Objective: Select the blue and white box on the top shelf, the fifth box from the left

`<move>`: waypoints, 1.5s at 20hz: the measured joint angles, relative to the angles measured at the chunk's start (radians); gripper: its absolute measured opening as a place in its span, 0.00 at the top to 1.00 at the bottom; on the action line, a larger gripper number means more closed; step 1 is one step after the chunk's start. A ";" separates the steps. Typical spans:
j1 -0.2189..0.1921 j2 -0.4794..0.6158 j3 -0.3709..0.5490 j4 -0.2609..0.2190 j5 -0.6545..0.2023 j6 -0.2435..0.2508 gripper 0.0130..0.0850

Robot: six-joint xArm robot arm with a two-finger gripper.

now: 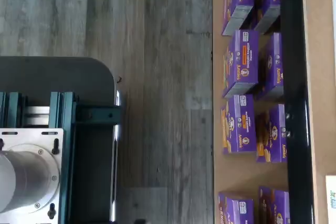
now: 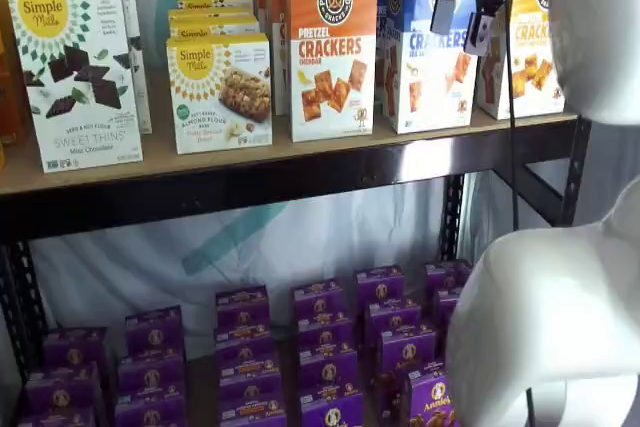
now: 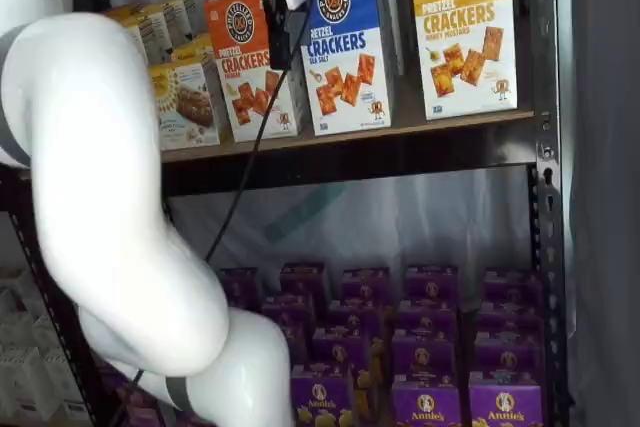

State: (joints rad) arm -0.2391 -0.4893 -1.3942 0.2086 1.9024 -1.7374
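behind the arm, black metal racking carries the top shelf (image 2: 200, 162), a tan board where cartons stand upright in a row with their printed fronts facing out, so each one can be told apart and taken from the front. the blue and white box (image 3: 345, 47) stands on that board between an orange cracker box (image 2: 330, 47) and a yellow cracker box (image 3: 462, 27), touching or nearly touching the orange one, but with a clear gap to the yellow one. the gripper (image 2: 468, 7) hangs in front of its upper part with its jaws wide apart and holding nothing, apparently lined up to close around it.
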 joint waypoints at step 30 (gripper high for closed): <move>-0.068 0.081 -0.165 0.190 -0.009 0.029 0.00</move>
State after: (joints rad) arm -0.3074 -0.4078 -1.5594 0.3985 1.8935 -1.7086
